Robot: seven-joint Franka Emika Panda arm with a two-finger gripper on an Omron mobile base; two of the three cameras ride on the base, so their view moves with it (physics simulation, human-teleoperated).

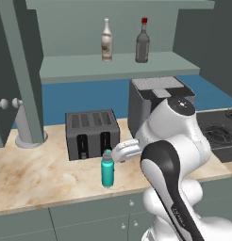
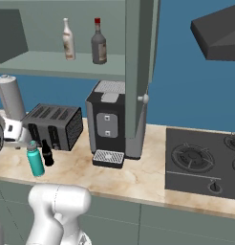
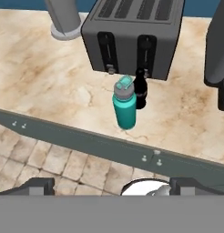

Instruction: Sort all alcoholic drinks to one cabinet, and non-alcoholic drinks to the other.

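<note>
Teal flask w/ grey cap stands upright on marble counter, near front edge, just in front of toaster. Small black bottle sits right beside it, between flask and toaster; touching or not, can't tell. Up on open cabinet shelf: pale cream bottle and dark grey bottle w/ red cap, both upright, a little apart. Coffee machine stands next to toaster, stovetop further along counter. Gripper hangs above and in front of counter edge, looking down at flask, fingers spread wide, holding nothing.
</note>
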